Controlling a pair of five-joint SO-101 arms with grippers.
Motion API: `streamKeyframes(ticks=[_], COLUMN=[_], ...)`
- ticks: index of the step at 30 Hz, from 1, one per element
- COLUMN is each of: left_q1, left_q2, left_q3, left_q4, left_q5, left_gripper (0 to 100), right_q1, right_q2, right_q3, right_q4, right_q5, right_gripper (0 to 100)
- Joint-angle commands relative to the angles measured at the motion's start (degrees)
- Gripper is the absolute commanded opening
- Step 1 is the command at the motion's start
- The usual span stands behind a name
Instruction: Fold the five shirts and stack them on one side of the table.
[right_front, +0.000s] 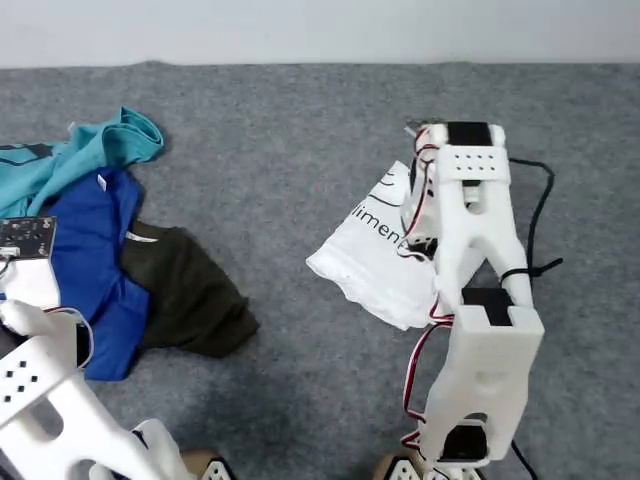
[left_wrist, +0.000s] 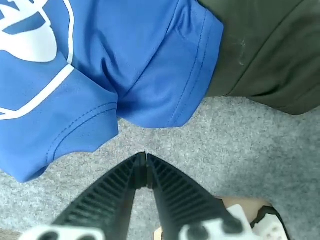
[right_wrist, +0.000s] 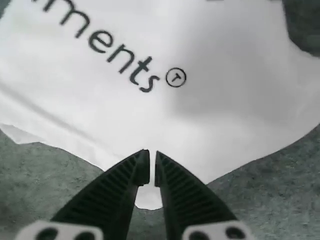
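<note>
Nearest the arms' bases, the left arm (right_front: 50, 400) leans in over the left edge of the grey carpeted table (right_front: 280, 150). The left gripper (left_wrist: 146, 167) has its black ribbed jaws pressed together, holding nothing, above bare carpet just short of the hem of a blue shirt (left_wrist: 100, 65). The right arm (right_front: 480, 300) stretches forward on the right side. The right gripper (right_wrist: 149, 162) has its jaws drawn almost together with only a thin slit between them. It sits over the near edge of a white shirt (right_wrist: 200, 60) with dark lettering; whether it pinches the cloth cannot be told. In the high view, the white shirt lies crumpled to the right of centre, partly under the right arm. On the left, the blue shirt lies spread out, its edge overlapping a dark olive shirt (right_front: 190, 290) beside it. Farthest away, a teal shirt (right_front: 80, 150) lies bunched against the blue shirt's far end.
</note>
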Motion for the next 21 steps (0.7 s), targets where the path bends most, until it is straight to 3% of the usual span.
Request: streamKeyframes(ticks=[1, 10, 16, 21], left_q1=[0.5, 0.5, 0.5, 0.5], left_q2=[-1.0, -1.0, -1.0, -1.0], left_q3=[-2.0, -2.0, -2.0, -2.0], left_q4=[0.6, 0.5, 0.5, 0.5], left_q5=[0.1, 0.1, 0.1, 0.1], left_gripper=[1, 1, 1, 1], right_q1=[-3.2, -12.8, -9.8, -1.6], right_q2=[-2.0, 7.3, 3.6, 0.0], right_q3=[2.9, 3.9, -3.3, -10.5], right_q4=[1.4, -4.4, -1.5, -2.6], right_q5=[-1.2, -2.3, -2.9, -2.8], right_gripper=[1.0, 0.9, 0.9, 0.9])
